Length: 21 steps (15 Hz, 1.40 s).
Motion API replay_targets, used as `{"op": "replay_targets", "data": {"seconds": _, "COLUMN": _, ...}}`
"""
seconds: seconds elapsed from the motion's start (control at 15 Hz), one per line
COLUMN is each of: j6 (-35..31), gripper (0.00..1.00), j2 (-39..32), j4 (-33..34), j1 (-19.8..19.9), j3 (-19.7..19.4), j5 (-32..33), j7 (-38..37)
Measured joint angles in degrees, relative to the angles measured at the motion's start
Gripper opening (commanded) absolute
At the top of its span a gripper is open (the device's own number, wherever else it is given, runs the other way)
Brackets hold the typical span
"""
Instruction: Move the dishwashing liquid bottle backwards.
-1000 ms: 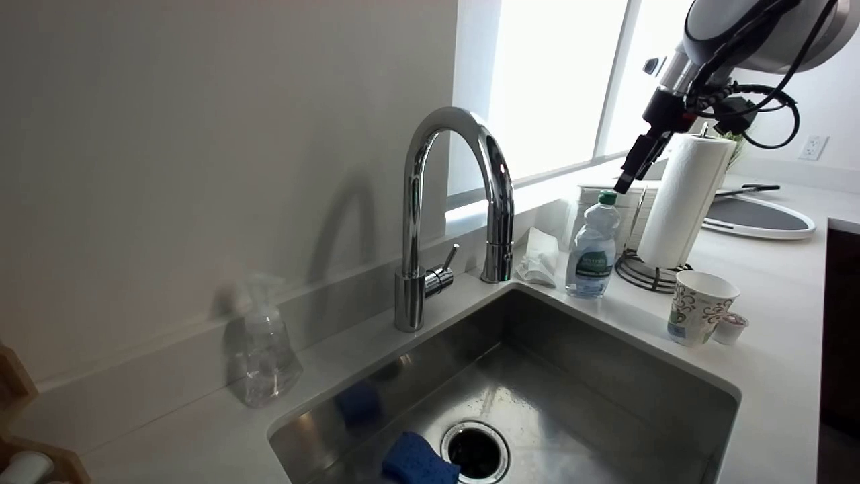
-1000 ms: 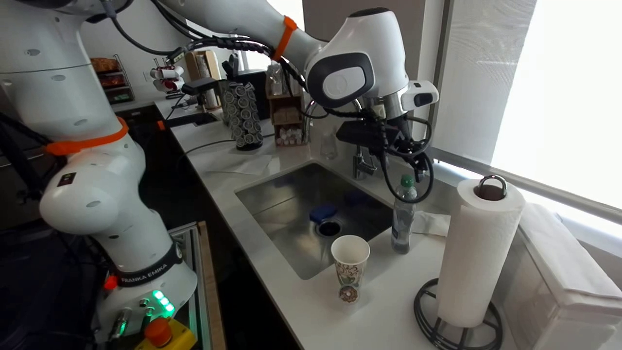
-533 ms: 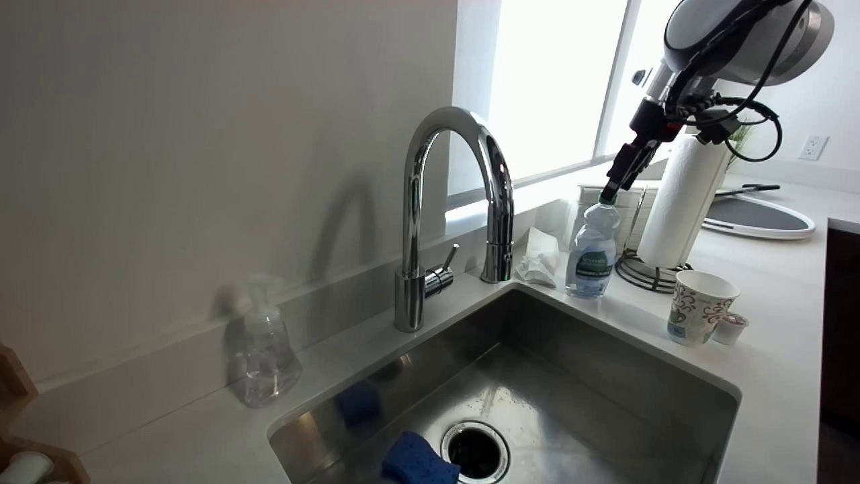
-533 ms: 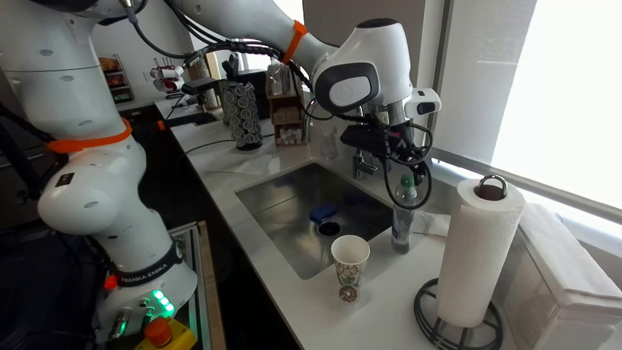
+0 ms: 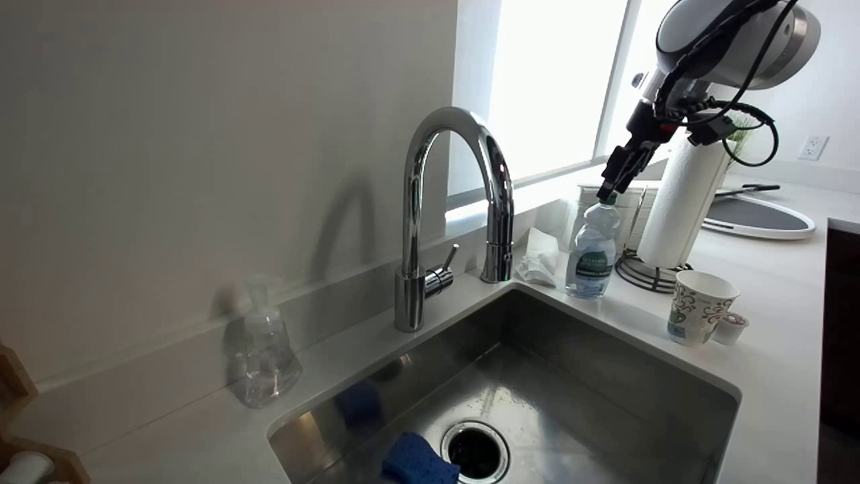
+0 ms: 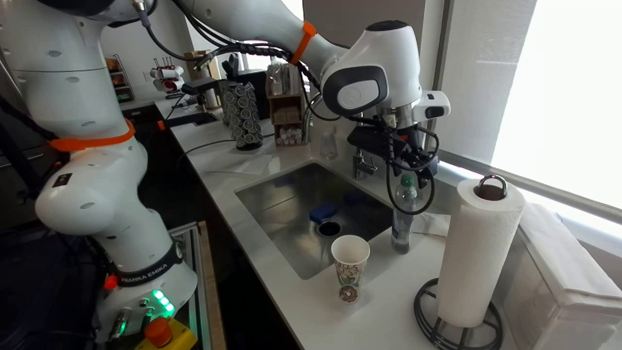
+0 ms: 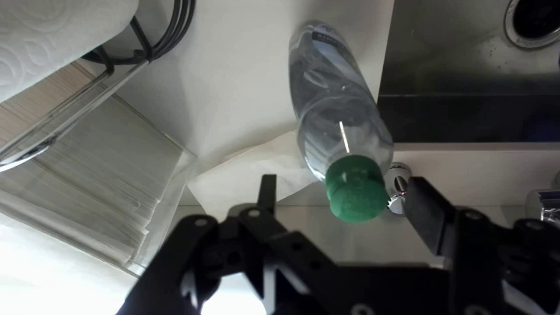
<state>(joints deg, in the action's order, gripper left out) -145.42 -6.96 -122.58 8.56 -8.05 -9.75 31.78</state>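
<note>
The dishwashing liquid bottle is clear with bluish liquid, a green label and a green cap. It stands upright on the counter by the sink's corner in an exterior view (image 5: pixel 591 252), and also shows in an exterior view (image 6: pixel 402 223) and the wrist view (image 7: pixel 345 127). My gripper is just above and around cap height in an exterior view (image 5: pixel 607 190), and beside the cap in an exterior view (image 6: pixel 423 177). In the wrist view the gripper (image 7: pixel 342 183) is open, with a finger on each side of the green cap and gaps to both.
A paper-towel roll (image 6: pixel 478 257) on a wire stand and a napkin box (image 6: pixel 559 272) stand near the bottle. A paper cup (image 6: pixel 350 260) is on the counter beside the sink (image 6: pixel 272 214). A crumpled napkin (image 5: pixel 539 259) and the faucet (image 5: pixel 411 222) are behind the bottle.
My gripper has moved down towards the bottle's cap, which its fingertips now partly overlap in an exterior view. The bottle has not moved.
</note>
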Motion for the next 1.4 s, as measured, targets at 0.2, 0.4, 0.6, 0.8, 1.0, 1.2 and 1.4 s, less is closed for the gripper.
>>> {"op": "replay_targets", "data": {"seconds": 0.2, "j6": 0.0, "gripper": 0.72, "j2": -0.9, "j4": 1.0, "j1": 0.4, "j3": 0.5, "j5": -0.4, "j7": -1.6}}
{"op": "replay_targets", "data": {"seconds": 0.4, "j6": 0.1, "gripper": 0.63, "j2": -1.6, "j4": 1.5, "j1": 0.5, "j3": 1.3, "j5": -0.7, "j7": -2.5}}
{"op": "replay_targets", "data": {"seconds": 0.6, "j6": 0.8, "gripper": 0.58, "j2": -2.2, "j4": 2.1, "j1": 0.5, "j3": 1.8, "j5": -0.7, "j7": -3.8}}
{"op": "replay_targets", "data": {"seconds": 0.8, "j6": 3.8, "gripper": 0.68, "j2": -2.3, "j4": 2.8, "j1": 0.5, "j3": 1.9, "j5": 0.1, "j7": -5.9}}
{"op": "replay_targets", "data": {"seconds": 1.0, "j6": 6.7, "gripper": 0.52, "j2": -2.3, "j4": 3.8, "j1": 0.5, "j3": 1.9, "j5": 1.9, "j7": -8.2}}
{"op": "replay_targets", "data": {"seconds": 1.2, "j6": 7.8, "gripper": 0.5, "j2": -2.3, "j4": 4.5, "j1": 0.5, "j3": 1.9, "j5": 4.6, "j7": -10.5}}
{"op": "replay_targets", "data": {"seconds": 1.4, "j6": 8.2, "gripper": 0.43, "j2": -2.3, "j4": 5.0, "j1": 0.5, "j3": 1.9, "j5": 6.7, "j7": -11.8}}
